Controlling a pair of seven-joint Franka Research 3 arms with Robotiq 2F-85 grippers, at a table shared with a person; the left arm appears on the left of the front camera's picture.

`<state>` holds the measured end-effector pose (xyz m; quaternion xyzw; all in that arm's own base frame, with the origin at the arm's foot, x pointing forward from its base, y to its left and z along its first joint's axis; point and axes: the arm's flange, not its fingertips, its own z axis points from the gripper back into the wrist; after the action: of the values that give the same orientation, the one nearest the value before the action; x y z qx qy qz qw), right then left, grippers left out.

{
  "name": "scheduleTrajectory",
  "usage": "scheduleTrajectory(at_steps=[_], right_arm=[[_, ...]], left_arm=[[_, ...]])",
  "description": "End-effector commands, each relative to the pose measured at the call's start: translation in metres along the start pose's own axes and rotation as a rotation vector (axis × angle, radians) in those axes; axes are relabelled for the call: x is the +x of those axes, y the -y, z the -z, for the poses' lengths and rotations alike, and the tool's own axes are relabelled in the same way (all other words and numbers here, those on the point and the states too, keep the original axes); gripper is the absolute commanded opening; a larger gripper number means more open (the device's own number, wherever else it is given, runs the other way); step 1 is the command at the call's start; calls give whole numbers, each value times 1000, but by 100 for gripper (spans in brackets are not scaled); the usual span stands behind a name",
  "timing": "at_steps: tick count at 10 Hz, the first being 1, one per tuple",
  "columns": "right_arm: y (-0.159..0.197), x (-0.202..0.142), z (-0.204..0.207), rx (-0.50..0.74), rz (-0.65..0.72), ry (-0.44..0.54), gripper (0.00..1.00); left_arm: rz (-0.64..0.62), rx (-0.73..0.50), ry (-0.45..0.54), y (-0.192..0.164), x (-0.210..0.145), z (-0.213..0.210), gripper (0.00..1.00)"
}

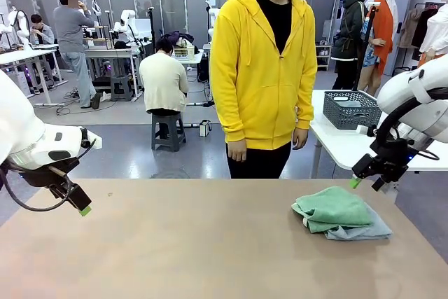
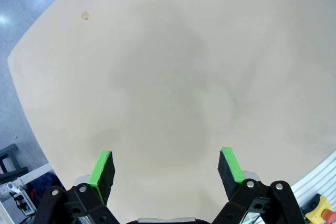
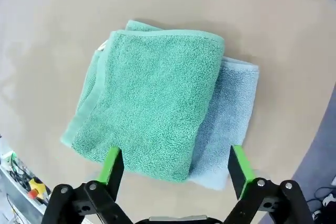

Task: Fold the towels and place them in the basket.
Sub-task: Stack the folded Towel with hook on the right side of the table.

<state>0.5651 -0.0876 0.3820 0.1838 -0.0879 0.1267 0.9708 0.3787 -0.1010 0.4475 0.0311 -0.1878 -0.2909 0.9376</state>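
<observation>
1. In the front view we see the green towel [image 1: 331, 209] folded and lying on top of the blue-grey towel [image 1: 364, 230] at the lower right of the frame, both on the tan table [image 1: 175, 243].
2. In the right wrist view the green towel [image 3: 149, 98] fills the centre, with the blue-grey towel [image 3: 231, 114] sticking out from under its right and lower edges.
3. We see the right gripper [image 1: 366, 182] at the right of the front view, hanging above the towels and apart from them; its fingers stand spread and hold nothing. In the right wrist view its green pads [image 3: 112, 162] sit wide at the bottom edge, either side of the towels' near edge.
4. We see the left gripper [image 1: 77, 204] at the lower left of the front view, above bare table, well apart from the towels. In the left wrist view its pads [image 2: 102, 167] stand wide with nothing between them.
5. The basket [image 1: 351, 108] sits at the right of the front view on a white table [image 1: 336, 146] behind the tan one, beside a person in a yellow hoodie [image 1: 266, 68] who stands at the far side.
</observation>
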Motion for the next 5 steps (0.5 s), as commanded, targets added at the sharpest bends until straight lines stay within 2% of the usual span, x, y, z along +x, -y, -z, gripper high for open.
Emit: scheduleTrajectory(at_steps=[1, 5], right_arm=[[3, 1, 0, 13, -13, 4, 100], [3, 1, 0, 13, -13, 4, 100]], left_arm=[[-1, 10, -3, 1, 0, 0, 100], [-1, 10, -3, 1, 0, 0, 100]])
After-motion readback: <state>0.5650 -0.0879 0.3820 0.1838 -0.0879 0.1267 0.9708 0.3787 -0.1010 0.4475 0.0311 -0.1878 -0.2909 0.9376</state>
